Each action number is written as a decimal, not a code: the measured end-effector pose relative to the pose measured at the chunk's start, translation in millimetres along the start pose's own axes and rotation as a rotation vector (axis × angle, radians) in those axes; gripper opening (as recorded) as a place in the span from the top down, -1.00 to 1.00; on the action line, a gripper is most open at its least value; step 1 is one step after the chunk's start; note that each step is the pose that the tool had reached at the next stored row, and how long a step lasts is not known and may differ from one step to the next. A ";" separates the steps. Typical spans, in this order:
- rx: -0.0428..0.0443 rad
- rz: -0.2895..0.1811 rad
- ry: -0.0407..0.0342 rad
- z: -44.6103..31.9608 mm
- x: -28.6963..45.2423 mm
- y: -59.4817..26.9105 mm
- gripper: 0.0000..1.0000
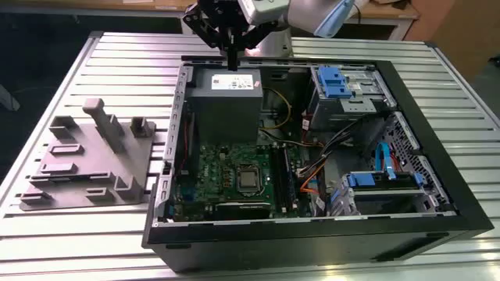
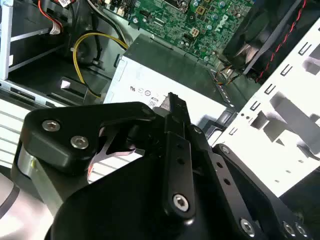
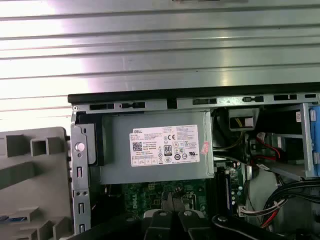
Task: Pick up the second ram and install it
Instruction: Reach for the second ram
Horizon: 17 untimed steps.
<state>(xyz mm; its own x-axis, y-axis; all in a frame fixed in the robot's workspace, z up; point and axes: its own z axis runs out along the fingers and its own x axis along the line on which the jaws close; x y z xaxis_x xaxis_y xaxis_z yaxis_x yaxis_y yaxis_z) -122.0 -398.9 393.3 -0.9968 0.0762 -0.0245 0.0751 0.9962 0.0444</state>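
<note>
Second ram (image 1: pixel 283 175), by my reading: the dark stick standing in the slot just beside the CPU (image 1: pixel 248 178). Gripper (image 1: pixel 233 65) pinched closed, nothing plainly between the fingers, hanging above the grey power supply (image 1: pixel 225 102), well apart from the stick. Looks like the install end of the job; latches unreadable. Full seating calls for a square downward press.

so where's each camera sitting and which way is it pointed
Exterior view: off the arm, raised, looking down at the open computer case and grey fixture tray; the gripper hangs over the power supply.
First wrist view: on the arm, looking down past the gripper at the power supply's label.
Second wrist view: close behind the gripper, facing the motherboard.
All three share the power supply.
</note>
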 end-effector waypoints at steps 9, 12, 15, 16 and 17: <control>0.0000 0.000 0.0000 0.0 0.0 0.0 0.80; 0.0001 0.000 0.0000 -0.1 0.8 0.0 0.80; 0.0000 0.000 0.0000 0.0 3.7 -0.3 0.80; 0.0001 0.000 0.0000 0.0 5.4 -0.4 0.80; 0.0000 0.000 0.0000 0.0 7.2 -0.6 0.80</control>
<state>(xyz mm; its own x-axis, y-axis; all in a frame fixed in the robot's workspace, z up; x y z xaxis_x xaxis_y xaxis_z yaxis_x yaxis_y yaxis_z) -129.2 -398.9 393.1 -0.9968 0.0762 -0.0244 0.0750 0.9962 0.0443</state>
